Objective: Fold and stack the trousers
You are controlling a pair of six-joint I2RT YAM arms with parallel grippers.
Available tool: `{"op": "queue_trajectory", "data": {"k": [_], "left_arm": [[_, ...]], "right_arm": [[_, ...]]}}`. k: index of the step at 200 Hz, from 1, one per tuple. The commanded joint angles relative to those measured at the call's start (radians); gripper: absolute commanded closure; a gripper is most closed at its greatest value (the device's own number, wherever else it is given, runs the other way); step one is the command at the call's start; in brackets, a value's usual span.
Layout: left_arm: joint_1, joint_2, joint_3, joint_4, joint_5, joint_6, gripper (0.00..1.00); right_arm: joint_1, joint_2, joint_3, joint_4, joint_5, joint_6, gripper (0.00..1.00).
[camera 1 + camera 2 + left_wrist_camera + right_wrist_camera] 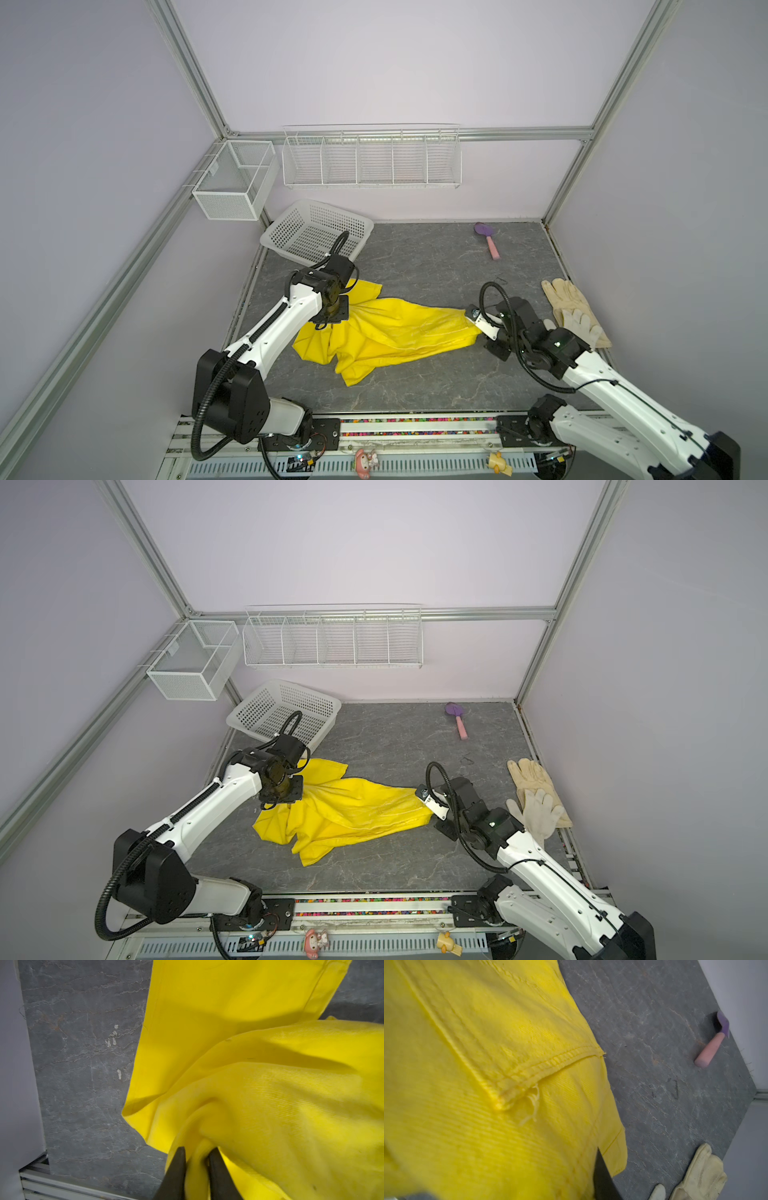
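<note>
Two grips on one garment. First, left hand (pixel 197 1152): narrowed onto a bunched fold of the trousers (pixel 386 332), yellow cloth pinched between its dark fingers (pixel 178 1167). Placed at the 9 o'clock end of the cloth in both top views, wrist pointing straight down. Then right hand (pixel 471 325) at the 3 o'clock end: closed on the hem corner, fabric drawn to a taut point there. Only one finger (pixel 602 1174) visible in its wrist view, the other under the cloth.

Between the two, trousers stretched across the middle of the tabletop (pixel 415 266). Stitched hem edge with a few frayed threads close to the right hand. Loose, rumpled folds sagging toward 7 o'clock, one flap spread flat toward 11 o'clock.

Outward: wide bare tabletop at 12 to 1 o'clock of the cloth, and a bare band at 6 o'clock before the front rail (pixel 415 422). Tighter at 3 o'clock, with cream gloves (pixel 575 311) just beside the right arm, near the tabletop edge. White basket (pixel 286 226) tilted in the 10 o'clock corner, close behind the left wrist. Purple scoop (pixel 487 241) with pink handle well apart at 1 o'clock, near the back wall.
</note>
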Motion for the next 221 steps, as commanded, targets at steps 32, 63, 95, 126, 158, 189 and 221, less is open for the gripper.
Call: {"op": "queue_trajectory", "data": {"k": [32, 63, 95, 126, 158, 189, 221], "left_arm": [[0.007, -0.050, 0.049, -0.083, -0.034, 0.026, 1.00], [0.006, -0.082, 0.110, -0.154, -0.112, 0.010, 1.00], [0.007, -0.142, 0.237, -0.265, -0.134, 0.045, 1.00], [0.008, -0.238, 0.302, -0.205, -0.070, 0.084, 1.00], [0.006, -0.190, 0.338, -0.197, -0.039, 0.101, 1.00], [0.007, -0.146, 0.316, -0.139, -0.012, 0.104, 1.00], [0.007, -0.124, 0.306, -0.119, -0.018, 0.107, 1.00]], "right_arm": [[-0.093, -0.039, 0.113, -0.072, -0.112, -0.044, 0.90], [-0.099, -0.009, 0.124, -0.124, -0.228, -0.082, 0.82], [-0.092, 0.040, 0.080, -0.165, -0.413, -0.120, 0.83], [0.014, 0.096, 0.021, -0.159, -0.444, -0.132, 0.79], [0.043, 0.177, -0.013, -0.040, -0.367, -0.080, 0.64], [0.042, 0.281, -0.005, 0.071, -0.322, -0.038, 0.61], [0.042, 0.324, 0.003, 0.144, -0.358, 0.007, 0.67]]}}
